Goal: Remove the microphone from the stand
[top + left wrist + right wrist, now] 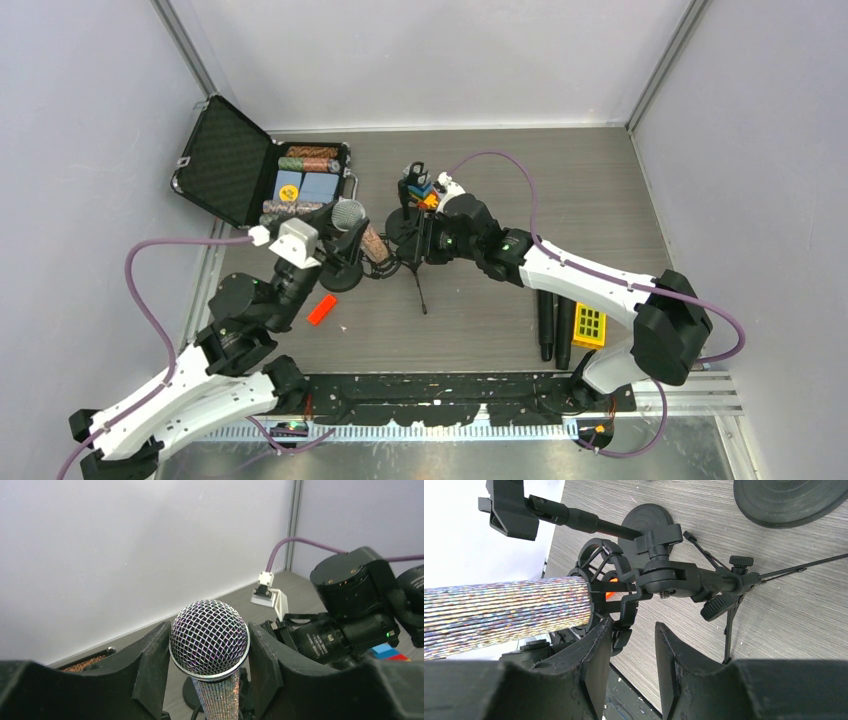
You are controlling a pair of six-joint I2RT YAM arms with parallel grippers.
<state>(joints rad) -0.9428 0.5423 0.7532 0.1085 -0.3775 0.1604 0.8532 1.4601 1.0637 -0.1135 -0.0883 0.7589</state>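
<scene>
The microphone (209,637) is out of the clip (610,587) of its tripod stand (729,587). I see the left gripper (209,630) clamped on its mesh head. The right gripper (631,626) sits under the clip, fingers apart; I cannot tell if it grips.

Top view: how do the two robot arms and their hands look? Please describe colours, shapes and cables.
Both the left arm and the right arm have white shells over the long links and round black joints. A purple cable runs to each wrist. The left hand and the right hand have thick matte black fingers.
</scene>
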